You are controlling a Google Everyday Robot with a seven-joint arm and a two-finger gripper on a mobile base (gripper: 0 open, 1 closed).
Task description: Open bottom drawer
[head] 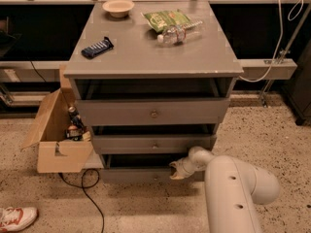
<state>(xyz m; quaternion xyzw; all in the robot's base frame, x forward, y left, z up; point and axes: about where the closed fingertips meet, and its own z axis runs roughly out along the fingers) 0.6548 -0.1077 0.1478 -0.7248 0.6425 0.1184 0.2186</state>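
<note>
The grey cabinet (150,57) has three drawers. The bottom drawer (131,175) is the lowest and shallowest front, just above the floor, with a dark gap above it. Its knob is not clearly visible. My gripper (176,171) is at the right half of this drawer's front, up against its upper edge, reaching in from the lower right on my white arm (233,193). The middle drawer (150,143) and top drawer (150,111) sit above, each with a small round knob.
An open cardboard box (56,135) with bottles stands on the floor left of the cabinet, and a black cable (90,193) trails from it. A shoe (14,218) lies at lower left. The cabinet top holds a bowl (118,7), a dark packet (97,47), a chip bag (167,19) and a bottle (177,33).
</note>
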